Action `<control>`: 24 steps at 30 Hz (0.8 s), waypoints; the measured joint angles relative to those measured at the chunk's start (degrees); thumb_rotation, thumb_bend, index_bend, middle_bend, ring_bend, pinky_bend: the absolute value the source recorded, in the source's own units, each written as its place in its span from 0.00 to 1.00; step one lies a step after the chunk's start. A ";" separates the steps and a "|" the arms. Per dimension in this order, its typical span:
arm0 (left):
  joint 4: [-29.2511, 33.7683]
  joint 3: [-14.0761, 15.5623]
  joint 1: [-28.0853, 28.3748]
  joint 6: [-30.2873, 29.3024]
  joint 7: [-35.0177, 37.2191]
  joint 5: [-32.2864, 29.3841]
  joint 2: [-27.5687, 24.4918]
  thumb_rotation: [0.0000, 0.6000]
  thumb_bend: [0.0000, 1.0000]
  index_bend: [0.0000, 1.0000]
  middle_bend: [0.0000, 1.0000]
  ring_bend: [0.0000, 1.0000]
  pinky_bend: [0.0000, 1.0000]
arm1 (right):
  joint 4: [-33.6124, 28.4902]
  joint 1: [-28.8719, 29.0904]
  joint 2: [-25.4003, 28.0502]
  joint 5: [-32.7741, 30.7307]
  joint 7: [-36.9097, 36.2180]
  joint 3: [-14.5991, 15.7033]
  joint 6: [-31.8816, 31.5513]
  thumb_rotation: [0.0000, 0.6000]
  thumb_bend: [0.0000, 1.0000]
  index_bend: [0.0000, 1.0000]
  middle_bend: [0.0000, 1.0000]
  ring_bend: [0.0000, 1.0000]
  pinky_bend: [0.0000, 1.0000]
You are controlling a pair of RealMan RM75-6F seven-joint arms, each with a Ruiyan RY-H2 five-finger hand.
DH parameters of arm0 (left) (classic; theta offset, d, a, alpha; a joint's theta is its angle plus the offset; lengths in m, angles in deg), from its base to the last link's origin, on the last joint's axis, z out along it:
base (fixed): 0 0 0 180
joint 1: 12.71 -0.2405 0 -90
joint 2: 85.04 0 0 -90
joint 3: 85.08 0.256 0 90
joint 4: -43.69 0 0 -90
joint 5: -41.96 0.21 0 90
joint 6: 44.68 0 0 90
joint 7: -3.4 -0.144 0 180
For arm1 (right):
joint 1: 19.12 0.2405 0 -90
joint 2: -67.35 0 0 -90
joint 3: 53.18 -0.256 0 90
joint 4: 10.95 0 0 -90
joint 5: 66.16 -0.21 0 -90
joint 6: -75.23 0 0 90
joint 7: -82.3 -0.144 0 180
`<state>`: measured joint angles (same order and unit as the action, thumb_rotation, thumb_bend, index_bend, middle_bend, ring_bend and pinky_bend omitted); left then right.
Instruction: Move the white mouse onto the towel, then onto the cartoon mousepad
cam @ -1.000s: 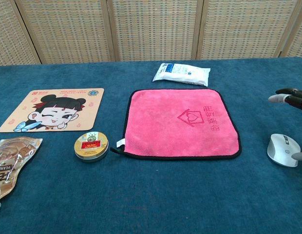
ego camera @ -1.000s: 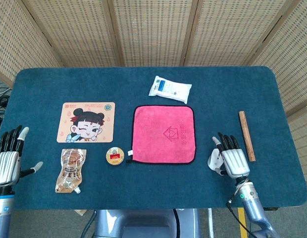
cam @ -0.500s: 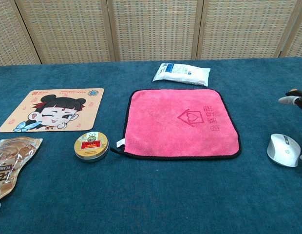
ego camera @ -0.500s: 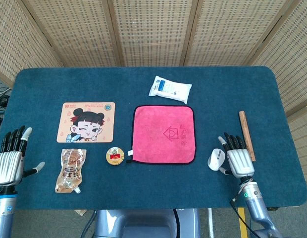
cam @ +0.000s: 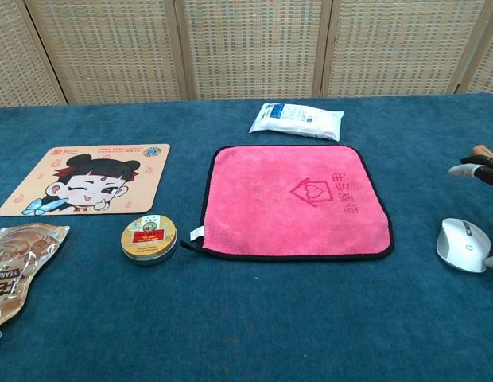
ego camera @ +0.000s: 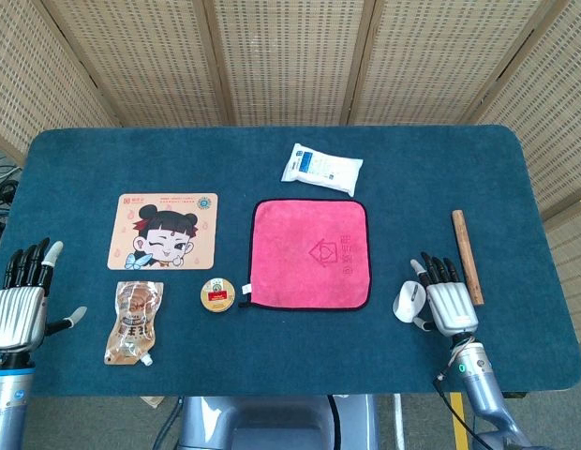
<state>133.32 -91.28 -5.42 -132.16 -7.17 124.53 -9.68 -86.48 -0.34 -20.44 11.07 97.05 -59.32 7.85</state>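
- White mouse (ego camera: 409,301) in the head view lies on the blue table (ego camera: 272,366), just right of the pink towel (ego camera: 310,253) and apart from it.
- Right hand (ego camera: 447,302) sits just beside the mouse, fingers spread, holding nothing.
- Left hand (ego camera: 19,302) hovers at the table's left edge, fingers apart and empty.
- Cartoon mousepad (ego camera: 163,231) lies left of the towel, with a round tin (ego camera: 217,294) between them, nearer the front.
- Chest view: the mouse (cam: 463,244) rests well right of the towel (cam: 294,201); only the right hand's fingertips (cam: 461,169) show at the edge.
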 measured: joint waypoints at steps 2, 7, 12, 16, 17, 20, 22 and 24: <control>0.01 0.04 -0.01 -0.03 -0.01 0.05 -0.01 1.00 0.00 0.00 0.00 0.00 0.00 | 0.01 0.10 -0.09 -0.03 0.09 0.00 -0.06 1.00 0.05 0.00 0.00 0.00 0.00; 0.11 0.07 -0.06 -0.20 0.09 0.19 -0.07 1.00 0.00 0.00 0.00 0.00 0.00 | -0.08 0.46 -0.22 -0.47 0.34 -0.09 0.22 1.00 0.05 0.00 0.00 0.00 0.00; 0.29 0.17 -0.07 -0.18 0.23 0.34 -0.20 1.00 0.00 0.00 0.00 0.00 0.00 | -0.28 0.93 -0.49 -0.66 0.71 -0.13 0.58 1.00 0.05 0.00 0.00 0.00 0.00; 0.33 0.21 -0.09 -0.26 0.43 0.47 -0.27 1.00 0.00 0.00 0.00 0.00 0.00 | -0.31 1.31 -0.96 -0.95 1.21 -0.11 0.94 1.00 0.05 0.00 0.00 0.00 0.00; 0.32 0.21 -0.10 -0.26 0.48 0.48 -0.29 1.00 0.00 0.00 0.00 0.00 0.00 | -0.30 1.37 -1.06 -1.01 1.27 -0.11 0.99 1.00 0.05 0.00 0.00 0.00 0.00; 0.34 0.20 -0.09 -0.21 0.66 0.47 -0.35 1.00 0.00 0.00 0.00 0.00 0.00 | -0.25 1.62 -1.32 -1.27 1.46 -0.16 1.25 1.00 0.05 0.00 0.00 0.00 0.00; 0.31 0.18 -0.08 -0.21 0.75 0.46 -0.36 1.00 0.00 0.00 0.00 0.00 0.00 | -0.11 1.80 -1.54 -1.44 1.65 -0.23 1.37 1.00 0.05 0.00 0.00 0.00 0.00; 0.31 0.19 -0.07 -0.16 0.88 0.47 -0.39 1.00 0.00 0.00 0.00 0.00 0.00 | 0.03 2.01 -1.78 -1.60 1.77 -0.32 1.52 1.00 0.05 0.00 0.00 0.00 0.00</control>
<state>133.63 -91.08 -5.49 -132.32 -6.29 125.00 -10.07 -86.46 1.67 -22.22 9.47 98.81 -59.64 9.37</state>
